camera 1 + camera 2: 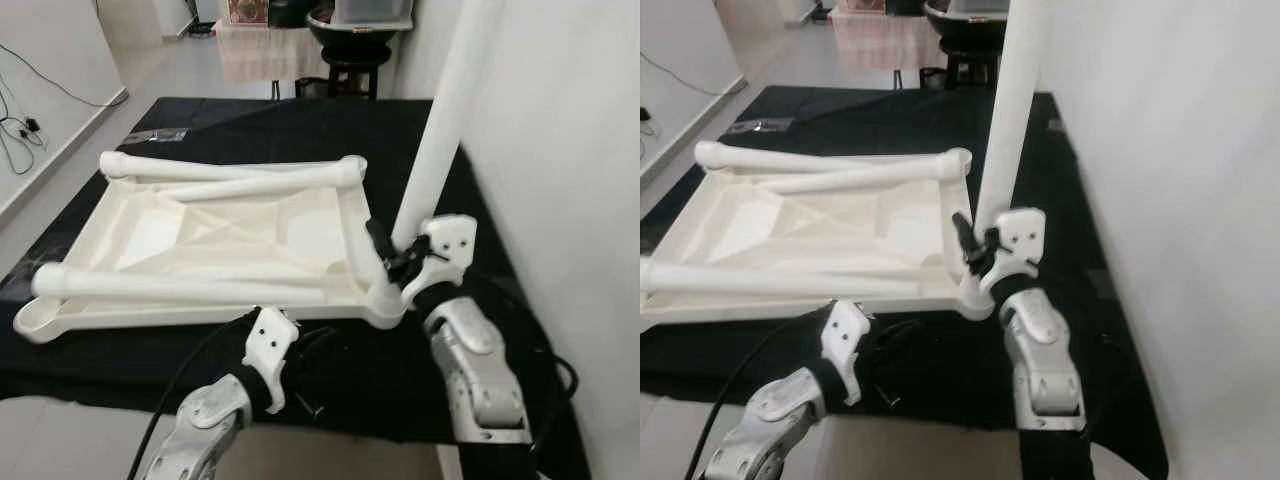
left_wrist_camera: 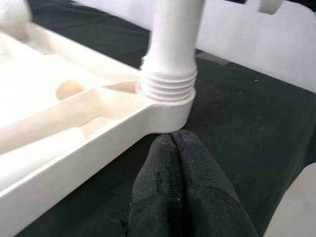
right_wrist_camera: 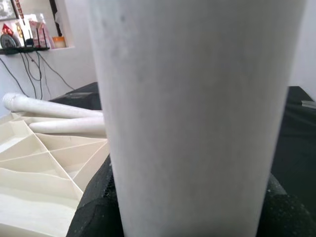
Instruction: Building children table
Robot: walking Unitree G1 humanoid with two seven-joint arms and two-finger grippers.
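An upturned white plastic table top (image 1: 352,215) lies on a black-covered table (image 1: 280,120). Three loose white legs rest across it: two at the far side (image 1: 230,168) (image 1: 265,186) and one along the near side (image 1: 170,288). A fourth leg (image 1: 445,110) stands upright in the near right corner socket (image 2: 168,106), its threaded end (image 2: 169,86) showing above the socket. My right gripper (image 1: 396,255) is shut on this leg low down, with black fingers (image 3: 94,207) on either side. My left gripper (image 2: 172,143) is shut and empty, its tip just in front of that corner.
A white wall (image 1: 570,150) runs close along the table's right side. A small clear bag (image 1: 155,135) lies at the far left of the cloth. Beyond the table stand a dark stool (image 1: 350,60) and a cloth-draped stand (image 1: 265,50). Cables (image 1: 20,130) hang against the wall at left.
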